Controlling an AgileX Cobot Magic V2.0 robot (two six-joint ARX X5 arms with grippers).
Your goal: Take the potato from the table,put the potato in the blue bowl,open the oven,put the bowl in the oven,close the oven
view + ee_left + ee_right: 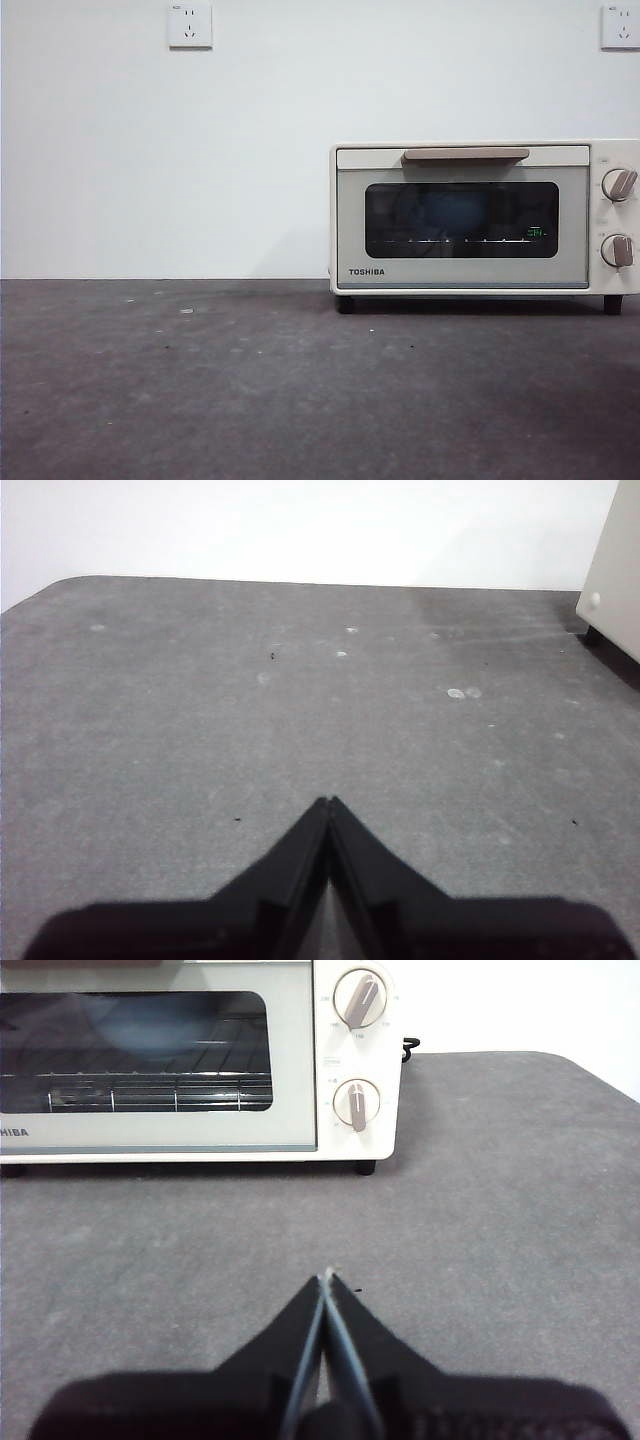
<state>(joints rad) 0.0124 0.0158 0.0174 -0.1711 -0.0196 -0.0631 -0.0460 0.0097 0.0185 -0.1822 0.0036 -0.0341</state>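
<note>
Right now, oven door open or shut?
Shut. The oven door sits flush with its front, handle at the top; the right wrist view shows the same. A blue shape shows through the glass.

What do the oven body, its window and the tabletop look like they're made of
The oven body looks like cream painted metal or plastic, smooth and satiny; which one is unclear. Its window seems dark tinted glass, since it shows reflections and the wire rack behind it. The table appears a matte dark grey speckled surface, with no shine and pale flecks.

TOSHIBA on oven (470, 215) door; knob markings perhaps numerals, unreadable.
</note>
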